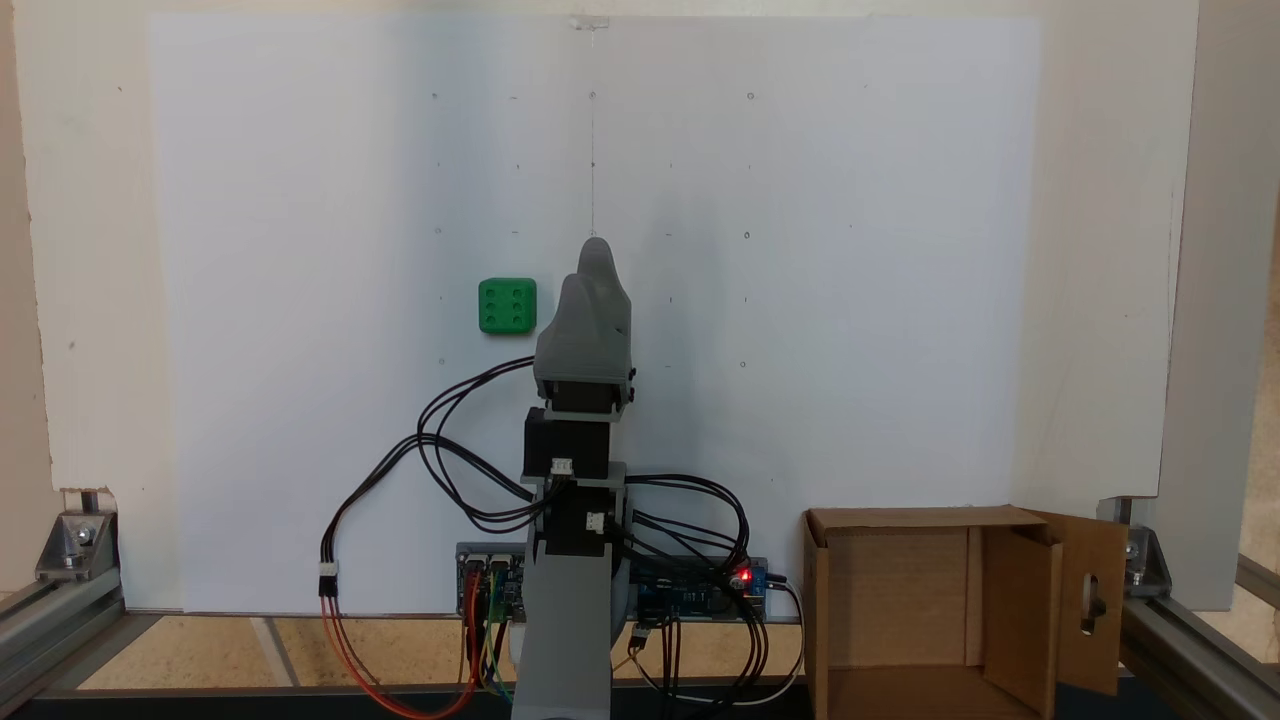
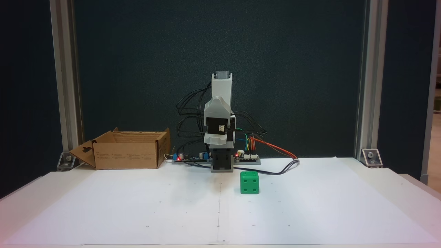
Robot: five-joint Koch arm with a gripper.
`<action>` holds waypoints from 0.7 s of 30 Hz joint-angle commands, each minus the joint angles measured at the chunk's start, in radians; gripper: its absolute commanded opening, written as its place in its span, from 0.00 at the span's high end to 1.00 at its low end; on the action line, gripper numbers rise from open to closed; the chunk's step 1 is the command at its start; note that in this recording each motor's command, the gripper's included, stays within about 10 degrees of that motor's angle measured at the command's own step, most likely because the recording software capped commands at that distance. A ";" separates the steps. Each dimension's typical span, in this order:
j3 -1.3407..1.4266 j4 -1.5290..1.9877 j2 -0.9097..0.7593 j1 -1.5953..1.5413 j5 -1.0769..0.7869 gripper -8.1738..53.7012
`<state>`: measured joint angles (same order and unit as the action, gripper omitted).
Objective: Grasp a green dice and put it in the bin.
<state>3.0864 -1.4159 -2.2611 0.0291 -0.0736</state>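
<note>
In both fixed views the small bright green plastic dice (image 1: 507, 305) (image 2: 249, 183) with rounded edges rests on the white paper sheet (image 1: 850, 300) (image 2: 137, 206), free of the arm; seen from above, its top face carries six recessed pips and it lies just to the left of the grey gripper (image 1: 596, 262), while from the front it stands a little to the right of the arm's base (image 2: 221, 162) and shows a face with four pips. The gripper's grey moulded shells lie one over the other in the view from above and point toward the camera in the front view, so whether the jaws are apart or together cannot be told. The brown corrugated cardboard box (image 1: 880, 610) (image 2: 127, 155) stands open, well apart from the dice, at the table's edge beside the circuit boards (image 1: 700, 585) (image 2: 246, 156), where red lights glow; one flap has a keyhole-shaped cutout (image 1: 1091, 600) (image 2: 86, 150). Printed lines run along the box's front wall but are too small to read. Black, orange, yellow and green wires (image 1: 440, 450) (image 2: 275, 148) loop around the arm. The paper bears small dots and a faint centre line, and covers a pale table framed by aluminium rails (image 1: 60, 600) (image 2: 57, 69). A dark blue-grey panel (image 2: 293, 69) forms the backdrop.
</note>
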 commanded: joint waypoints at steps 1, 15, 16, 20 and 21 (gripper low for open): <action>0.041 -0.083 -0.106 0.009 0.028 0.15; -0.041 -0.017 -0.109 0.012 0.017 0.19; -0.077 0.029 -0.109 0.014 0.017 0.19; -0.265 0.308 -0.109 0.015 0.017 0.19; -0.314 0.369 -0.110 0.015 0.017 0.18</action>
<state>2.8655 -1.1305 -2.2611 0.0430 -0.0736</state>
